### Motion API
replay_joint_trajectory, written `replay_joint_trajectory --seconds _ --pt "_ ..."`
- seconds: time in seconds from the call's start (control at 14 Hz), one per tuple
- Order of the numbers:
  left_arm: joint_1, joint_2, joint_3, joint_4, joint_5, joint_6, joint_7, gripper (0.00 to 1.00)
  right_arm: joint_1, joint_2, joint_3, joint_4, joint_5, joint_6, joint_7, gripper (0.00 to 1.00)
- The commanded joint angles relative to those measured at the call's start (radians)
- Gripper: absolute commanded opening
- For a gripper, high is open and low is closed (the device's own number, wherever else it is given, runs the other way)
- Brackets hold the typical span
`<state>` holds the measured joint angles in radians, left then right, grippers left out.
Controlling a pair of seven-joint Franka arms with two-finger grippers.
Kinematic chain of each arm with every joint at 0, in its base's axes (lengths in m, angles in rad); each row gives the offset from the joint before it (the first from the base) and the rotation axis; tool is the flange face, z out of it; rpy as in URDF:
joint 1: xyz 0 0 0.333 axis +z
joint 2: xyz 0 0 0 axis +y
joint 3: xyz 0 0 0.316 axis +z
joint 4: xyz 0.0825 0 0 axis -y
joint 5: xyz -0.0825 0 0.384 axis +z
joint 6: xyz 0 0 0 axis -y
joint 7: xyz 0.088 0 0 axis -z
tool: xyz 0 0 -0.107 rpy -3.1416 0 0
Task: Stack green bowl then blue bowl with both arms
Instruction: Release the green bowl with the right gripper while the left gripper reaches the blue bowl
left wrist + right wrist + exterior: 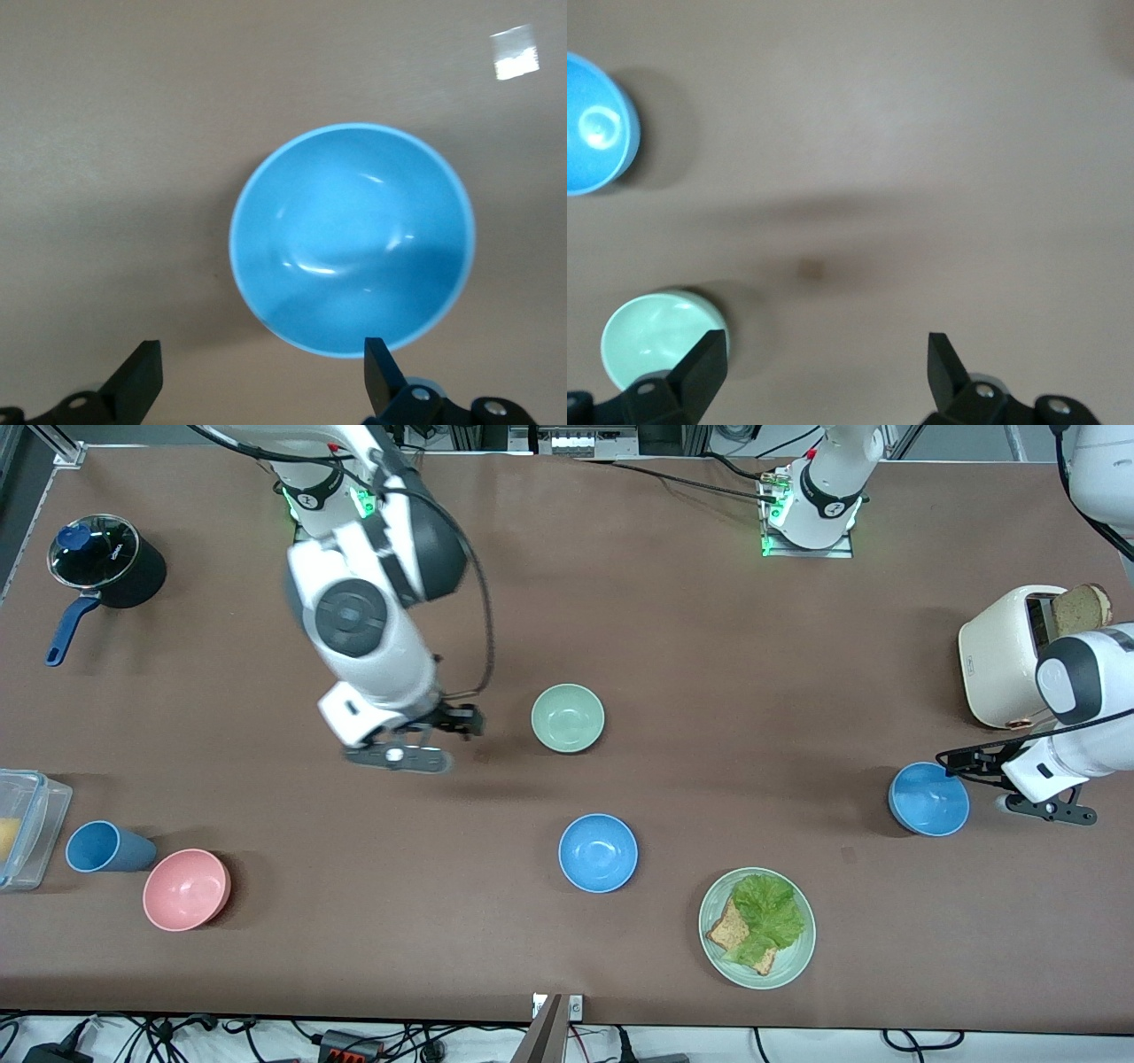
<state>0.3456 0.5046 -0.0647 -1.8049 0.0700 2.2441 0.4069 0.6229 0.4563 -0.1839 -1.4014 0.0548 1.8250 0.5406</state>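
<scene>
The pale green bowl (568,717) sits mid-table. One blue bowl (598,853) sits nearer the front camera than it. A second blue bowl (928,799) sits toward the left arm's end. My left gripper (952,763) is open and empty just above that second bowl's edge. In the left wrist view, the bowl (352,237) lies ahead of the gripper (257,381), with one fingertip (379,367) at its rim. My right gripper (469,722) is open and empty over the table beside the green bowl. The right wrist view shows the gripper (824,372), the green bowl (656,336) and a blue bowl (594,124).
A white toaster (1010,655) with bread stands by the left arm. A green plate (797,957) holds lettuce and toast near the front edge. A pink bowl (186,888), a blue cup (104,847), a clear container (27,828) and a black pot (106,562) are at the right arm's end.
</scene>
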Motion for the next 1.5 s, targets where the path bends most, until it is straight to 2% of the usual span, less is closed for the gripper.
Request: replay_joint_trajectory --seconds 0.0,0.14,0.36,0.43,0.57,0.79,1.0,1.14,1.43 --pt "0.024 0.067 -0.020 0.081 0.004 0.000 0.026 1.00 -0.046 -0.045 -0.035 -0.024 -0.007 -0.009 -0.114 1.00" --pt "0.024 0.081 -0.020 0.085 -0.013 0.000 0.027 1.00 -0.104 -0.060 -0.038 -0.024 -0.003 -0.012 -0.151 1.00" --pt "0.024 0.097 -0.020 0.085 -0.019 0.021 0.027 0.90 -0.201 -0.082 -0.035 -0.024 -0.001 -0.041 -0.256 1.00" --pt "0.024 0.101 -0.020 0.085 -0.024 0.032 0.027 0.90 -0.227 -0.099 -0.025 -0.024 -0.012 -0.043 -0.325 1.00" --pt "0.021 0.109 -0.020 0.085 -0.025 0.035 0.026 0.90 -0.323 -0.123 -0.011 -0.024 -0.003 -0.044 -0.343 1.00" --pt "0.023 0.121 -0.020 0.075 -0.025 0.075 0.026 0.91 -0.501 -0.169 0.107 -0.024 -0.012 -0.064 -0.363 1.00" --pt "0.013 0.124 -0.020 0.078 -0.025 0.075 0.020 0.98 -0.618 -0.211 0.152 -0.021 -0.013 -0.099 -0.488 1.00" --pt "0.012 0.132 -0.020 0.078 -0.025 0.075 0.015 1.00 -0.663 -0.212 0.152 -0.001 -0.013 -0.133 -0.579 1.00" --pt "0.016 0.143 -0.020 0.084 -0.025 0.075 0.023 1.00 -0.637 -0.234 0.136 0.002 -0.026 -0.177 -0.588 1.00"
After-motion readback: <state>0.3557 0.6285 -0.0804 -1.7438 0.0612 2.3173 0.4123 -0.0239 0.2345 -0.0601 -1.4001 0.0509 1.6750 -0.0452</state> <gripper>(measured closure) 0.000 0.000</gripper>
